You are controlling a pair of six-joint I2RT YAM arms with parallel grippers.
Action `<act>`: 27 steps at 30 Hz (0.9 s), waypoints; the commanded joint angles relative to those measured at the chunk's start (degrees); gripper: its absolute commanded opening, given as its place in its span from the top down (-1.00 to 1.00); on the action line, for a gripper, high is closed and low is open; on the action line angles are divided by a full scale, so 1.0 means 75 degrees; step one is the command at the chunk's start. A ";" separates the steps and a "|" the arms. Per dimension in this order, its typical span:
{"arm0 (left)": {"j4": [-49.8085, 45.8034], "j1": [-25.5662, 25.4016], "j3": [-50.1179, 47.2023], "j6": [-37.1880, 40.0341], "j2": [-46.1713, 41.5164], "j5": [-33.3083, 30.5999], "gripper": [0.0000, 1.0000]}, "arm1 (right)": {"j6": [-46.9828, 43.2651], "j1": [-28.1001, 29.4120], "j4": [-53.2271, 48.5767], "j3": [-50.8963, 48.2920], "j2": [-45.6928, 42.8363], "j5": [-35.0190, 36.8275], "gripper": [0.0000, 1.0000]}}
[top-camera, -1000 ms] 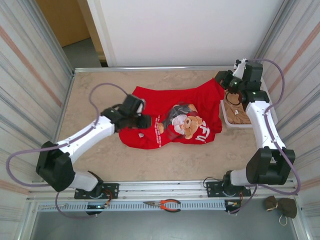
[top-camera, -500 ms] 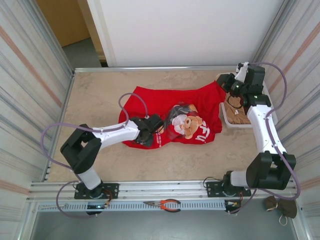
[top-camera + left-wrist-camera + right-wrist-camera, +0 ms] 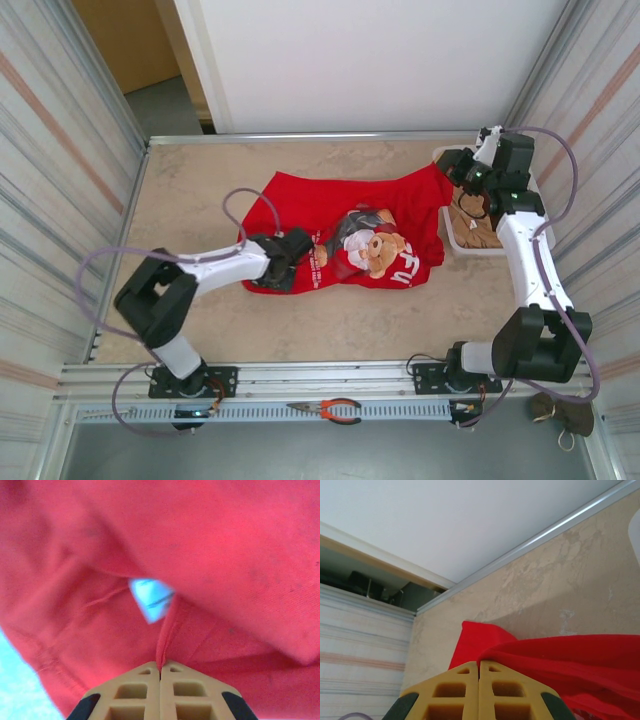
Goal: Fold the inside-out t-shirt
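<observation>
Your left gripper has just pinched a seam at 8 o'clock on the bright red cotton t-shirt; your right gripper, fingers pressed together, seemingly holds the 2 o'clock corner, so you're set to lift.

Bright red inside-out t-shirt, rumpled across the table middle, teddy-bear print up, far-right corner raised.

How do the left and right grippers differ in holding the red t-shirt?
The tan-fingered left gripper pinches a seam of the bright red cotton t-shirt low at its near-left edge; the tan-fingered right gripper holds the far-right corner raised above the table. The left sits over cloth, the right beside the white tray. Both are shut on the shirt.
</observation>
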 commanded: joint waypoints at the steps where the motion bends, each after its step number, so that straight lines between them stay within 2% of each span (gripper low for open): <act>1: 0.0053 0.0601 -0.0445 -0.0608 -0.1728 0.0501 1.00 | -0.0022 -0.0041 0.0085 -0.0043 -0.0332 -0.0181 1.00; 6: 0.1197 0.2172 -0.2029 -0.1833 -0.4230 0.2253 1.00 | -0.0004 -0.0068 0.0103 -0.0270 -0.0480 -0.0162 1.00; 9: 0.1646 0.2927 -0.2934 -0.2795 -0.5302 0.3102 1.00 | 0.0037 -0.0057 0.0103 -0.0407 -0.0567 -0.0173 1.00; 12: 0.1586 0.3249 -0.3558 -0.3580 -0.6220 0.3280 1.00 | 0.0053 -0.0072 0.0049 -0.0531 -0.0730 -0.0156 1.00; 16: 0.1074 0.3255 -0.3989 -0.4291 -0.7023 0.3240 1.00 | 0.0133 -0.0076 -0.0133 -0.0604 -0.1031 -0.0224 1.00; 18: 0.0796 0.3248 -0.4000 -0.4297 -0.7191 0.3159 0.17 | 0.0170 -0.0047 -0.0243 -0.0693 -0.1244 -0.0260 1.00; 19: 0.0717 0.3248 -0.3945 -0.4184 -0.7183 0.3088 0.01 | 0.0171 -0.0031 -0.0287 -0.0734 -0.1334 -0.0286 1.00; 20: 0.0735 0.3261 -0.3847 -0.3964 -0.7105 0.2999 -0.08 | 0.0163 -0.0002 -0.0330 -0.0785 -0.1437 -0.0294 1.00; 23: 0.0900 0.3264 -0.3296 -0.3221 -0.6450 0.2837 -0.18 | 0.0091 0.0041 -0.0546 -0.0945 -0.1731 -0.0304 1.00; 27: 0.1490 0.3274 -0.1927 -0.1929 -0.4541 0.3018 -0.22 | 0.0040 0.0065 -0.0642 -0.1321 -0.2060 -0.0261 1.00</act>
